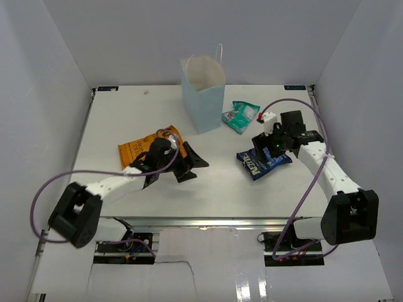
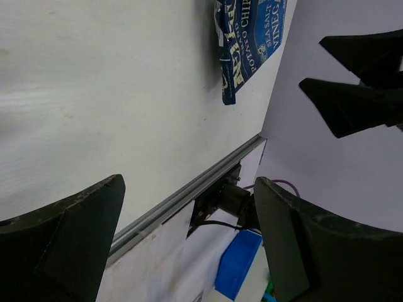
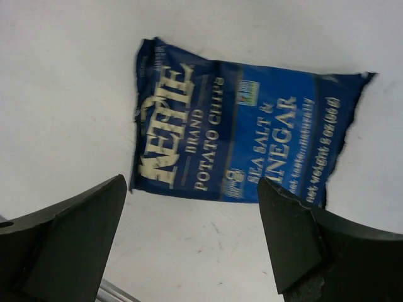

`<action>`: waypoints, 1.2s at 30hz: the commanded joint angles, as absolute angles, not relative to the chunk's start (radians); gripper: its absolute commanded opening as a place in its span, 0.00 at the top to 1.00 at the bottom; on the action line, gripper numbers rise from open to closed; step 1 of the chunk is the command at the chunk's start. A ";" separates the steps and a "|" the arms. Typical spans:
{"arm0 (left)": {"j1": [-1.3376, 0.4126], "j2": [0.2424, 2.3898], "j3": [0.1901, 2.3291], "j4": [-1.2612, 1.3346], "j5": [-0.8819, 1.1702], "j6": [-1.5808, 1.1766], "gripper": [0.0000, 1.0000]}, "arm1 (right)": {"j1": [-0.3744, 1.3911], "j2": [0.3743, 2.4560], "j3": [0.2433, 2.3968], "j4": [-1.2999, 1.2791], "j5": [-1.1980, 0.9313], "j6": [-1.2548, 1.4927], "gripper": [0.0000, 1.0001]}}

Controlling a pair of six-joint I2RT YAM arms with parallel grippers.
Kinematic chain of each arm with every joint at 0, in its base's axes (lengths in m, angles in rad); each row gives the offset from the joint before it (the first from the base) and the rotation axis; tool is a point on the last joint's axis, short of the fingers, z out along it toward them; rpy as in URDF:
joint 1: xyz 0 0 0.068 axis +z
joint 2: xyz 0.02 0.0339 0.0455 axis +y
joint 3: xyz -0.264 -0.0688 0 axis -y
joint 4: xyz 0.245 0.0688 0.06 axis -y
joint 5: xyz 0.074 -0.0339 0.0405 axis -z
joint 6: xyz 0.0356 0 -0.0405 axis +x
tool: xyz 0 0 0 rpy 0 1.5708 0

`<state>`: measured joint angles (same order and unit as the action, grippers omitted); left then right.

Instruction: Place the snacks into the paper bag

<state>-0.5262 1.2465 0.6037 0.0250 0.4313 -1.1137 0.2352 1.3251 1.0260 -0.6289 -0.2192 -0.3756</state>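
Snacks are spread over the white table (image 1: 126, 113), and the nearest trouble sits right under the right gripper (image 3: 192, 184). Its jaws are spread wide and hold nothing. The dark blue crinkly foil chip packet (image 3: 236, 148) lies flat directly below and just ahead of its fingertips, with its long side running across the opening. As I judge it, a straight drop risks the fingers scraping the table and sliding over the slick foil, so the packet gets pushed away or caught only by a corner and then slips free in mid-carry.

Across a bare stretch of table to that gripper's left, the left gripper (image 1: 192, 165) is also spread and empty, facing the same blue packet. If both arms reach for it, they could collide. The large orange crinkly chip bag (image 1: 135, 151) lies behind the left gripper, partly under its wrist, where a careless swing could drag it.

Beyond the right gripper lies the teal plastic pouch (image 1: 240, 117), close to the foot of the tall pale blue paper bag (image 1: 203, 104). That bag stands upright farther off to the left with its mouth open and nothing holding it. A packet carried too low or flat could hit the rim and tip it. I cannot tell whether anything is already inside.
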 commanded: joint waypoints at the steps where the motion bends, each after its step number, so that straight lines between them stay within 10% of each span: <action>1: -0.627 1.455 0.779 0.161 0.373 -1.216 0.06 | 0.085 1.302 1.035 -0.548 -0.286 -0.322 0.10; 15: -0.802 2.117 1.328 0.152 0.275 -1.328 0.13 | -0.213 1.111 0.939 -0.577 -0.642 -0.466 0.10; 25: -0.821 2.220 1.408 0.176 0.291 -1.405 0.71 | -0.249 1.039 0.917 -0.825 -1.035 -0.877 0.07; 29: -0.804 2.200 1.404 0.257 0.359 -1.365 1.00 | -0.249 1.035 0.939 -1.262 -1.112 -1.688 0.08; 36: -0.785 2.013 1.347 0.284 0.521 -1.195 1.00 | -0.249 0.980 0.897 -1.273 -1.000 -1.957 0.10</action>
<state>-0.7937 2.2051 1.3769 0.2268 0.4122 -1.2907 -0.2466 1.0039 0.9001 -1.1992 -1.0000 -1.6875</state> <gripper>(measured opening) 0.098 0.902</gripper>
